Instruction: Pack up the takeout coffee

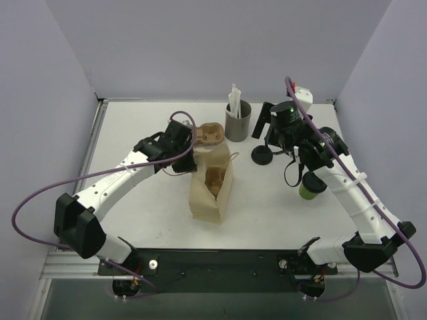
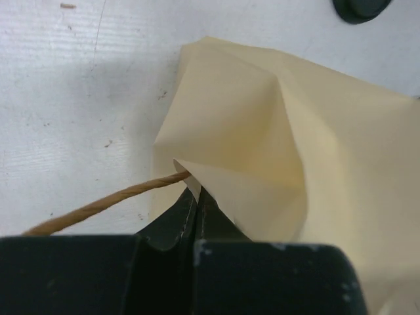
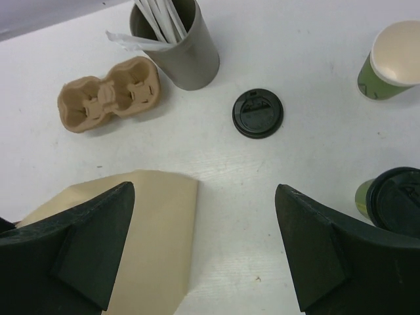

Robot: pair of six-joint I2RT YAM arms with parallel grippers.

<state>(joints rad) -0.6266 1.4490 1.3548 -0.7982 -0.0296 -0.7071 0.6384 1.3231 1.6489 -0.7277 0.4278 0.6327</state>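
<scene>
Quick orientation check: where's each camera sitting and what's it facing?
Top external: above and behind, looking down at the table; left arm and right arm show.
Left wrist: on the left arm, close on the paper bag; shut jaws pinch its edge.
Right wrist: looks down past its open jaws at the black lid.
Shared: bag in all three.

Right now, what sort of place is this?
Probably a lab test cell staged as a takeout coffee station, not a real café: two robot arms bolted to a white table inside plain walls, with a paper bag, a pulp cup carrier and green paper cups laid out.
</scene>
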